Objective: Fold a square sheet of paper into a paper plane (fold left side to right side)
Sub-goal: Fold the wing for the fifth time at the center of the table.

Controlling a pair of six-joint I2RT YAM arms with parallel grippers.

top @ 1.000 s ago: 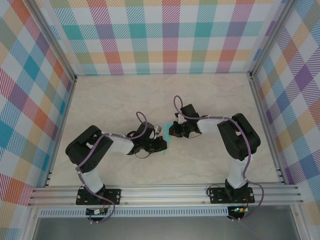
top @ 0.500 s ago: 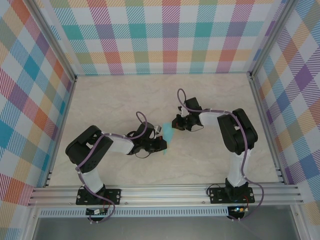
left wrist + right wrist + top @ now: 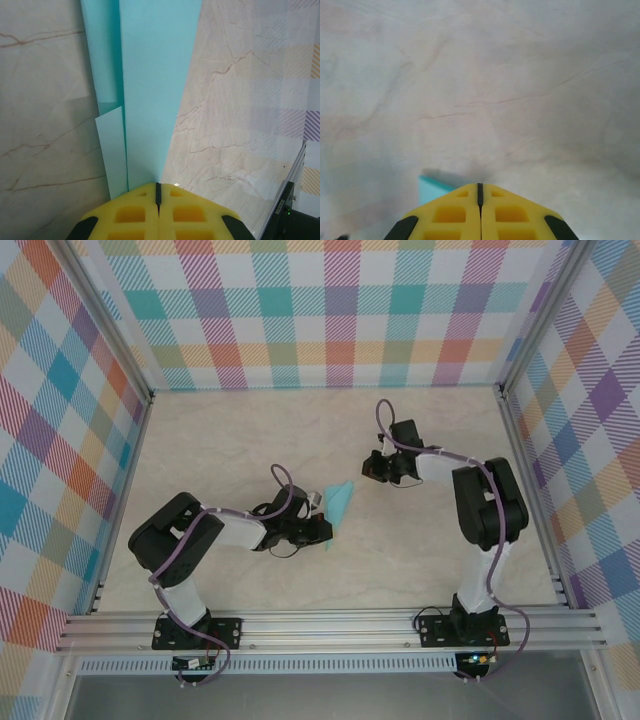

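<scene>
Currently my left gripper (image 3: 158,187) is closed, tips at the plane's (image 3: 155,90) near end, apparently pinning it flat; the plane lies straight ahead. My right gripper (image 3: 480,187), closed and empty, hangs near its far end.

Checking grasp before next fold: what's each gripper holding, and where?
Left gripper is shut and on the paper plane, pressing down its narrow near end with the fingertips. Right gripper is shut and empty, apart from it.

Left arm (image 3: 185,540), right arm (image 3: 487,508): black joint housings, white link covers, purple cable (image 3: 290,492) looped along each, black base plates (image 3: 197,632). Left fingers (image 3: 131,215), right fingers (image 3: 451,215): yellow, moulded rectangular pockets, black corner trim.
</scene>
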